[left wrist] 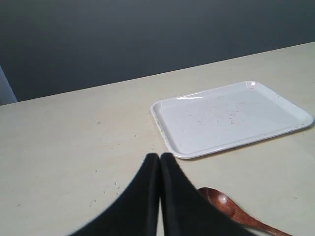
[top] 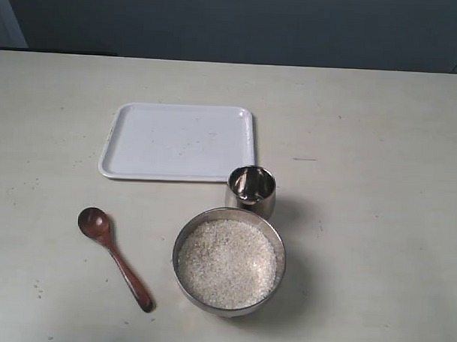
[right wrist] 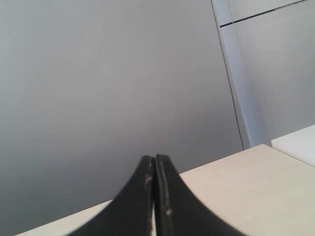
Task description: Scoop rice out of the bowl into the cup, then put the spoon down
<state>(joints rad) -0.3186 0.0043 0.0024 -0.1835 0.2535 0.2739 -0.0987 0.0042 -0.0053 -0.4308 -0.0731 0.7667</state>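
Left fingers (left wrist: 153, 167): pressed together with nothing between them, hanging over the cream bench (top: 377, 221). Neither arm shows in the exterior view.
Right fingers (right wrist: 150, 167): also pressed together and empty. They face a grey wall and a bare stretch of bench, with no task item in their view.
Spoon: the slim reddish-brown wooden spoon (top: 114, 266) lies flat on the bench, untouched. Its oval head (left wrist: 219, 199) shows just past my left fingers, so I judge the left arm is the one to take it.
Spoon lie: the head points away from the bowl and the handle end points toward it. The whole handle is clear of other things and open to a pinch.
Bowl: the wide shiny steel bowl (top: 175, 252) sits just right of the spoon, on the near side of the bench.
Rice: off-white grains (top: 227, 262) fill the bowl nearly to the rim, so a shallow dip should load the spoon.
Cup: the small shiny steel tumbler (top: 250, 203) stands upright against the bowl's far rim, which keeps the carry short. I see no rice in it.
Tray: the white rectangular plastic tray (top: 177, 139) lies behind the spoon and cup.
Step, as I judge it: nothing is started, and spreading the left fingers over the handle comes first.
Risk: the handle is thin and lies flat on the bench, so a pinch could slip.
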